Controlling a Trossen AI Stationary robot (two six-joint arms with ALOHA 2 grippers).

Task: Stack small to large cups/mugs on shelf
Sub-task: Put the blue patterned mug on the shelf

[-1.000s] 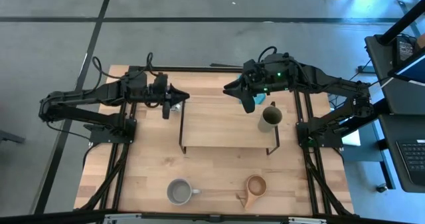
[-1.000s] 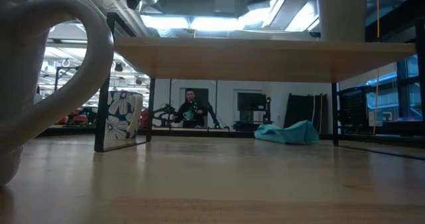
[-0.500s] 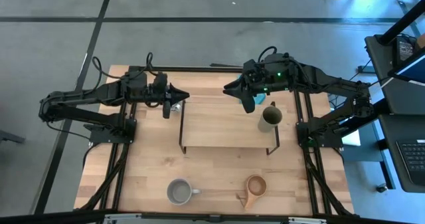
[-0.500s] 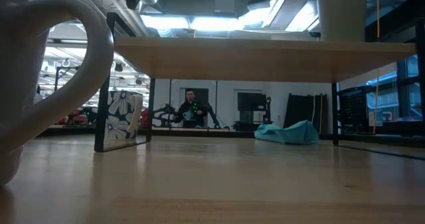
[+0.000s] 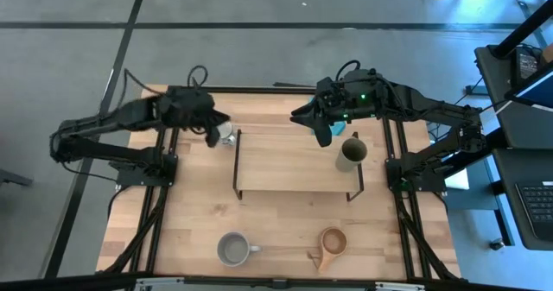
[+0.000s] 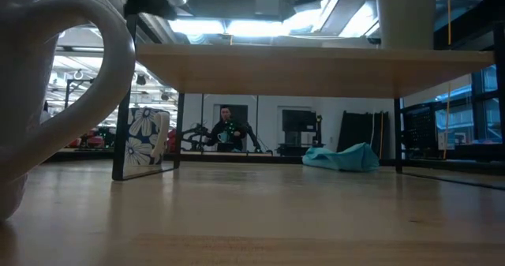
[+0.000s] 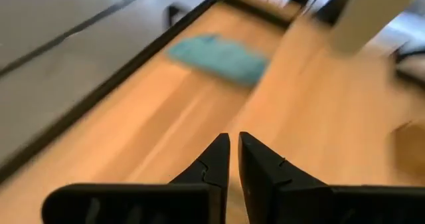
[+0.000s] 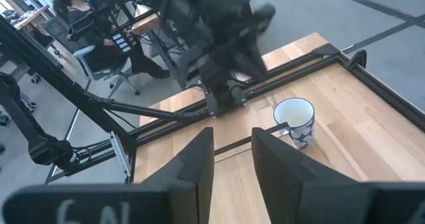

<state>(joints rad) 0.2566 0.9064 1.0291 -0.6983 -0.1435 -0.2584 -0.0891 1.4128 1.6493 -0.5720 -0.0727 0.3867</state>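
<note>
A: Nearest the front edge of the tabletop [image 5: 181, 239], what waits?

B: The grey mug [image 5: 232, 249] and, to its right, the wooden cup with the long handle [image 5: 331, 243]. Both stand upright on bare wood, untouched, probably queued for later placement.

A: And the shelf [image 5: 294, 163]?

B: It stands mid-table on black wire legs. The olive-green cup [image 5: 350, 153] sits upright on its right end, presumably the start of the row; the remaining board is bare.

A: Where is the white flowered cup [image 8: 295, 120]?

B: On the tabletop just beyond the shelf's far-left corner, upright, beside the wire leg. The left gripper [image 5: 213, 133] hovers close to it, fingers nearly together with only a slit between them and nothing held. It appears turned aside rather than lined up on the cup.

A: The right gripper [image 5: 322, 134]?

B: Above the shelf's far edge, near the olive cup, jaws partly apart and empty.

A: Farthest back?

B: A teal cloth [image 7: 219, 58] lies at the table's rear edge, clear of the work.
</note>
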